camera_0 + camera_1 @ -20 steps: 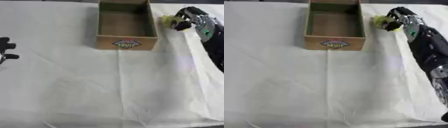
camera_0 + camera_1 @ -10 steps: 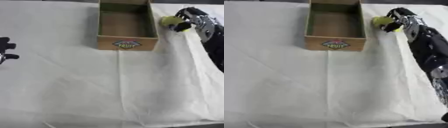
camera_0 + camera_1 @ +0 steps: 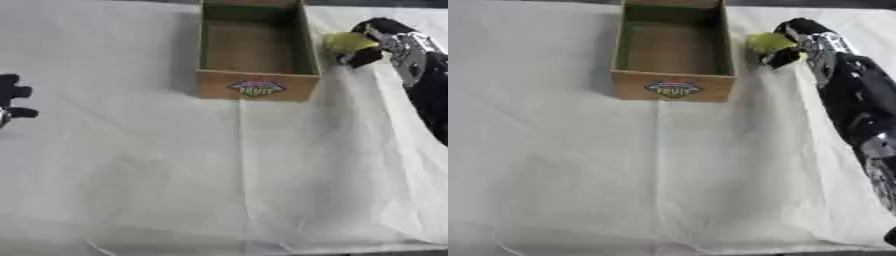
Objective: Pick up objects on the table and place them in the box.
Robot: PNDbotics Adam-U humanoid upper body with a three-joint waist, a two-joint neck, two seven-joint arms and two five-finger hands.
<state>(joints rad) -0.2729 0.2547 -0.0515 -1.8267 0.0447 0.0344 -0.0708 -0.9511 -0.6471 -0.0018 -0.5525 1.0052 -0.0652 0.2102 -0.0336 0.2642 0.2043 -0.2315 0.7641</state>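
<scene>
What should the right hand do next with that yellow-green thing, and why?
Probably carry it a little further left, over the box's right wall, then release. The right hand is shut on the yellow-green object, which sits just outside the box, beside its right wall. No object shows inside the box.

Soft, even, bright light washes my view, the white cloth on the table (image 3: 131, 165) nearly glaring, faint shadows inside the box (image 3: 255, 50), everything slightly blurred
</scene>
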